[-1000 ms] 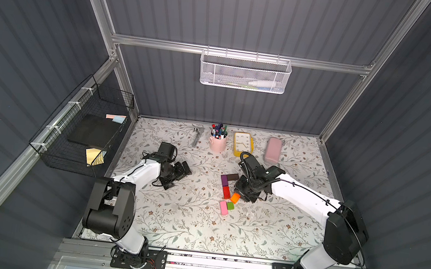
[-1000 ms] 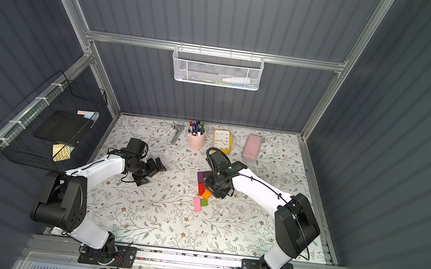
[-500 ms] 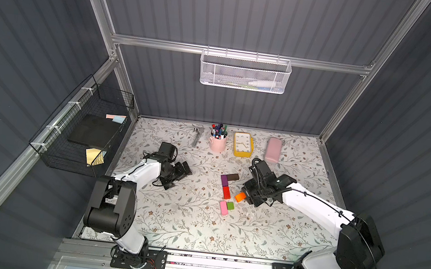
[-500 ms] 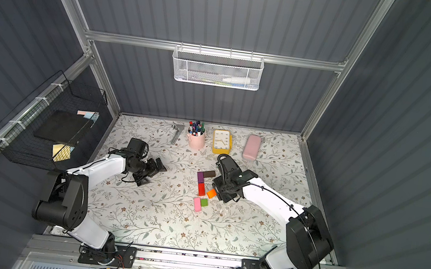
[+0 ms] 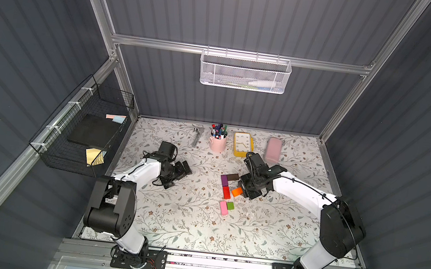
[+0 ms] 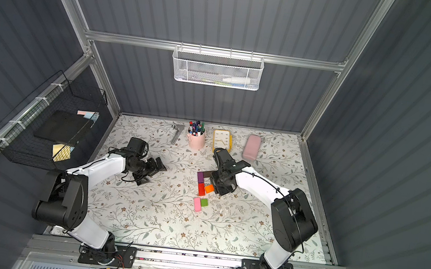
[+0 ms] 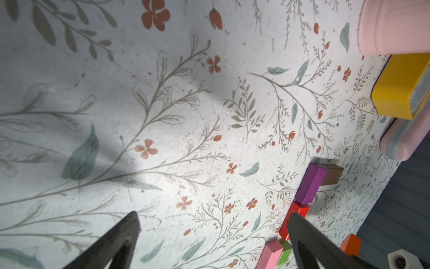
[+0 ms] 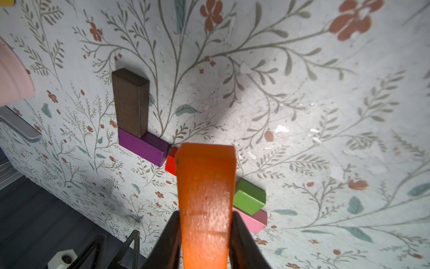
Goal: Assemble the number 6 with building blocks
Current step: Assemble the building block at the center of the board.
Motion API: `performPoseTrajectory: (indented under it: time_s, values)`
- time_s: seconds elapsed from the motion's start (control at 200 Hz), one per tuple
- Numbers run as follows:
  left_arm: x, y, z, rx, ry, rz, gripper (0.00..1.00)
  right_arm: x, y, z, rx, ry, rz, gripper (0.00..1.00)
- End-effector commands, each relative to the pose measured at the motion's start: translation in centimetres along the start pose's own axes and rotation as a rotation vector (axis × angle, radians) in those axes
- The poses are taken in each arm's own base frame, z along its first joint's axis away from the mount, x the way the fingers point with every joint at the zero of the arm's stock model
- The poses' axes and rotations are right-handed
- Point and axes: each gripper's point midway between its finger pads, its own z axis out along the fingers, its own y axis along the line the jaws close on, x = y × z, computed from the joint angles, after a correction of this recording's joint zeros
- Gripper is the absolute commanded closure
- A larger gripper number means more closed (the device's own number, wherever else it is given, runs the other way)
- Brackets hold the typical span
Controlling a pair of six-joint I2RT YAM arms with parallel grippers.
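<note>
Your right gripper (image 8: 206, 213) pinches the orange block (image 8: 206, 181), jaws pressed on its sides, just beside the red block (image 8: 171, 163).
Your left gripper (image 7: 211, 222) hangs with jaws spread and empty over the floral mat (image 7: 162, 104). The brown block (image 8: 130, 102) meets the purple block (image 8: 142, 148) in an L; the green cube (image 8: 249, 196) touches the pink block (image 8: 254, 223).
</note>
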Motion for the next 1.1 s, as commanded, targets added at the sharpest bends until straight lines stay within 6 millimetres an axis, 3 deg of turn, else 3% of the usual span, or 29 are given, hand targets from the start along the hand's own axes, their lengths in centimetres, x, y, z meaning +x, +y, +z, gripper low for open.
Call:
performPoseTrajectory:
  time_s: [0.0, 0.19, 0.42, 0.605, 1.096]
  values:
    - [-0.7, -0.1, -0.9, -0.014, -0.023, 0.014, 0.01, 0.5, -0.4, -0.2, 0.037, 0.025, 0.163, 0.74]
    - [-0.7, -0.1, -0.7, -0.015, -0.017, 0.012, 0.01, 1.1, -0.4, -0.3, 0.076, 0.014, 0.196, 0.74]
    - [-0.6, 0.0, -0.5, -0.016, -0.011, 0.012, 0.00, 2.1, -0.9, 1.6, 0.091, 0.035, 0.221, 0.74]
    - [-0.6, 0.1, -0.5, -0.019, -0.007, 0.016, 0.01, 1.4, -0.7, 2.0, 0.081, 0.001, 0.222, 0.74]
    - [-0.5, 0.1, 0.0, -0.019, 0.007, 0.023, 0.01, -0.7, -2.8, 2.3, 0.098, -0.074, 0.253, 0.74]
